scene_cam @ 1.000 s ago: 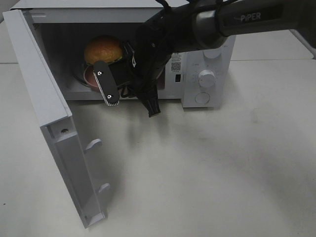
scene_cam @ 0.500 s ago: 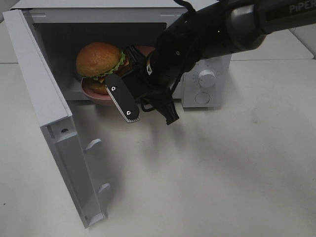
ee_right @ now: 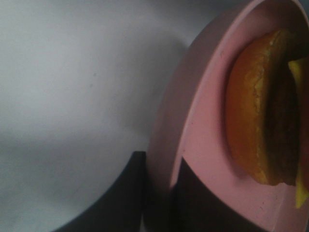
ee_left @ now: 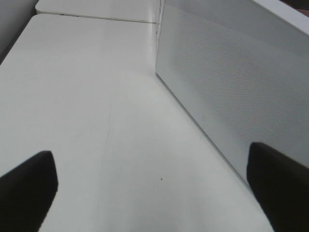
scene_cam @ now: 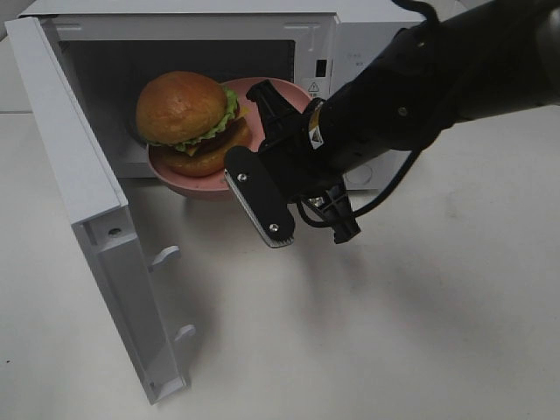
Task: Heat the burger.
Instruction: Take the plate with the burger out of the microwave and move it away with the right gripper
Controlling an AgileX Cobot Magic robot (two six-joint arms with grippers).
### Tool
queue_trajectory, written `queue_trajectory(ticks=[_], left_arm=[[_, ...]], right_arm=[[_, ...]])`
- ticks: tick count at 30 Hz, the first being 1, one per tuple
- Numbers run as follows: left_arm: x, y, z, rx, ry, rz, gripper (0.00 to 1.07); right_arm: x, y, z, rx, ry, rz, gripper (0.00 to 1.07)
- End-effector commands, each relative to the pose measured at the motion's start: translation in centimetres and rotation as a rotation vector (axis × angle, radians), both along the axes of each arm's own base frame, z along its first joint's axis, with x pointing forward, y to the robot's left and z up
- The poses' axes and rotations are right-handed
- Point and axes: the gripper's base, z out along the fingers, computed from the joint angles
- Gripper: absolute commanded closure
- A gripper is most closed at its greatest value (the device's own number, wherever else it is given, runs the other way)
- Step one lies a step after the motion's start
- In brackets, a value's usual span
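Plate (scene_cam: pixel 262 98) with the burger (scene_cam: pixel 185 109) has come forward over the last second, now tilted half out of the microwave (scene_cam: pixel 350 35) mouth, right claw (ee_right: pixel 161 193) clamped on the rim. Looks like retrieval after heating. Left claw (ee_left: pixel 154 188) gapes wide, idle beside the door (scene_cam: pixel 79 201).

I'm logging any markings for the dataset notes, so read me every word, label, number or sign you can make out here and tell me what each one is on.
No text is readable at this moment.
Microwave control panel: a small dark sticker and faint grey print, too small to read.
Right gripper, shut on the pink plate under the burger: a small label on its black body, blurred.
Left wrist and right wrist views: no text.
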Motion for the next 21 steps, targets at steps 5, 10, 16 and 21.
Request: queue_trajectory(ticks=[5, 10, 16, 21], left_arm=[[-0.2, -0.1, -0.1, -0.01, -0.017, 0.003, 0.07], [-0.2, -0.1, -0.1, -0.01, -0.017, 0.003, 0.07], [-0.2, -0.1, -0.1, -0.01, -0.017, 0.003, 0.07], [-0.2, -0.1, -0.1, -0.01, -0.017, 0.003, 0.07]], right_arm=[[-1.9, -1.4, 2.0, 0.113, -0.018, -0.04, 1.07], [-3.6, -2.8, 2.4, 0.112, -0.017, -0.04, 1.07], [-5.8, -4.6, 3.1, 0.123, -0.019, -0.048, 1.07], [-7.6, -6.1, 3.5, 0.14, -0.018, -0.062, 1.07]])
